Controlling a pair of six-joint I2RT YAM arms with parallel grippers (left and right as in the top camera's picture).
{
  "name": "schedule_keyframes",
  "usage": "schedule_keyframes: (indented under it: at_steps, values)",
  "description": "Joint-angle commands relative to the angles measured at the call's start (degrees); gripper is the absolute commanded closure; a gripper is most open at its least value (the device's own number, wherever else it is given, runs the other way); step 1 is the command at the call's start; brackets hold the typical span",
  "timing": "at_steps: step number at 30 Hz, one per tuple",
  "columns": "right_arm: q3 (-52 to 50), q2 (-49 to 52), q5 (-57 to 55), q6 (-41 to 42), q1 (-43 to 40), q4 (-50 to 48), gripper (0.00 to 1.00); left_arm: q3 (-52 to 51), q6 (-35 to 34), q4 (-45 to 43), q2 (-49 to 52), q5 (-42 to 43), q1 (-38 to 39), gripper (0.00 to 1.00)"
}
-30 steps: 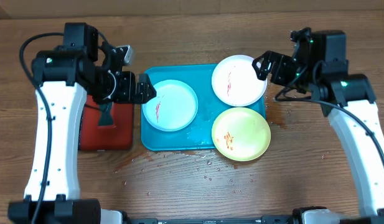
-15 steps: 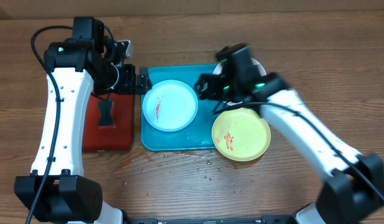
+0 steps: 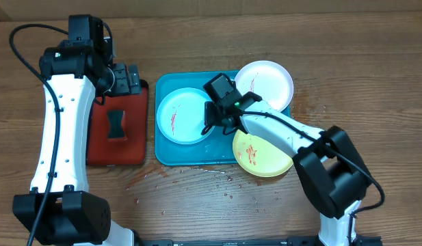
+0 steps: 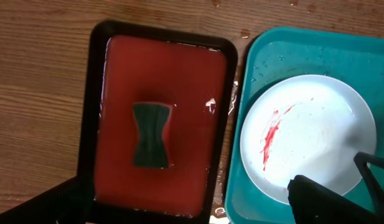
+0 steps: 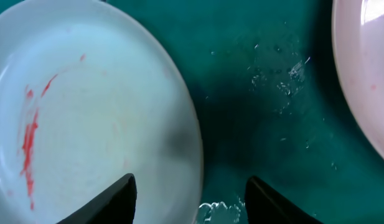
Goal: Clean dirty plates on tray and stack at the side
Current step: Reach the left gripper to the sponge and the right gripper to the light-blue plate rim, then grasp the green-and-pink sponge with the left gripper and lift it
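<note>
The blue tray [image 3: 190, 154] holds the pale blue plate [image 3: 183, 116], which has a red smear. The white plate [image 3: 269, 85] lies on the tray's far right corner. The yellow-green plate [image 3: 262, 152], with orange smears, overlaps its near right corner. My right gripper [image 3: 214, 121] is open and low over the pale blue plate's right rim. In the right wrist view its fingers [image 5: 195, 202] straddle that rim [image 5: 179, 106] over the tray floor [image 5: 260, 124]. My left gripper [image 3: 132, 80] is open and empty above the red tray's far edge. Its view shows the plate [image 4: 310, 130].
A red tray with a black rim [image 3: 101, 154] lies left of the blue tray. It holds a dark green sponge [image 3: 115, 125], also seen in the left wrist view [image 4: 151, 135]. Water drops wet the wood in front of the blue tray [image 3: 228, 179].
My right arm swung from the far right across the tray to the pale blue plate's right rim. My left gripper drew back from the plate's left edge to the red tray.
</note>
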State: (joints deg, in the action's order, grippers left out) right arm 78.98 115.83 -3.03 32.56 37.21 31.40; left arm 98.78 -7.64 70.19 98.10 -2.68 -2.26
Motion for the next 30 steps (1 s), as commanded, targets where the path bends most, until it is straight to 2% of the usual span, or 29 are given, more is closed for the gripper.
schedule_keyframes:
  at_steps: [1,5,13,14,16,23,30]
  values:
    - [1.4,1.9,-2.4,0.0,-0.1,-1.0,0.49,1.3,-1.4,-0.2,0.5,-1.4,-0.1,0.0]
    - [1.4,3.8,-2.3,0.1,-0.1,-1.6,0.65,1.0,-1.4,-0.2,1.5,-1.4,-0.1,0.0]
    - [1.3,4.1,-2.0,0.3,-0.1,-1.7,0.9,0.6,-1.4,0.8,5.7,-1.4,-0.1,0.0]
    - [1.3,4.2,-1.8,0.3,-0.1,-1.7,0.96,0.6,-1.4,1.2,6.5,-1.4,-0.1,0.03]
    - [1.3,4.2,-1.9,0.3,-0.1,-1.5,0.96,0.6,-1.1,2.4,8.5,-1.4,-0.1,0.08]
    - [1.2,4.2,-1.9,0.3,-0.1,-1.4,0.96,0.6,5.1,4.7,16.1,-1.4,-0.9,0.18]
    - [1.2,4.2,-1.9,0.3,-0.1,-1.3,0.96,0.6,6.4,3.2,23.5,-1.5,-4.0,0.27]
